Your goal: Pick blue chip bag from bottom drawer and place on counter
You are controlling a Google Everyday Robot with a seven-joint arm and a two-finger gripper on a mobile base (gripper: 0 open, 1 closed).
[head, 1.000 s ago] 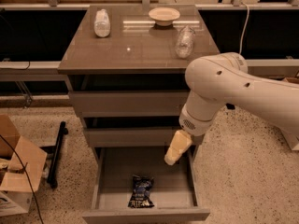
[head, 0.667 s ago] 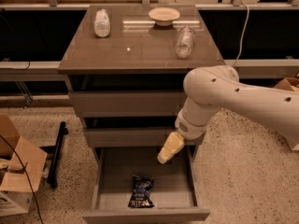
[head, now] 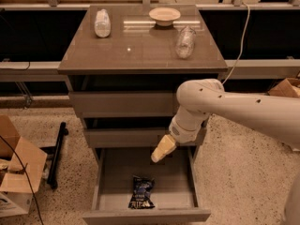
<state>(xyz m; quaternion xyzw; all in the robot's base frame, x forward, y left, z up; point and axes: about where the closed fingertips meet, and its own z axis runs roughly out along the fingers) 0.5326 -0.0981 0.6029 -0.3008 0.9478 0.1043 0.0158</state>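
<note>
The blue chip bag (head: 141, 191) lies flat in the open bottom drawer (head: 145, 215), near its front, dark navy with pale lettering. My gripper (head: 157, 157) hangs over the back right part of the drawer, above the bag and to its right, not touching it. The white arm comes in from the right in front of the cabinet. The counter (head: 140, 50) is the glossy grey-brown top of the cabinet.
On the counter stand a clear bottle (head: 101, 23) at the back left, a shallow bowl (head: 164, 16) at the back and another clear bottle (head: 184, 42) on the right. Cardboard boxes (head: 16, 172) and a black bar (head: 56, 154) lie on the floor left.
The arm and gripper have moved down and slightly left, closer to the chip bag. The bag has not moved.
</note>
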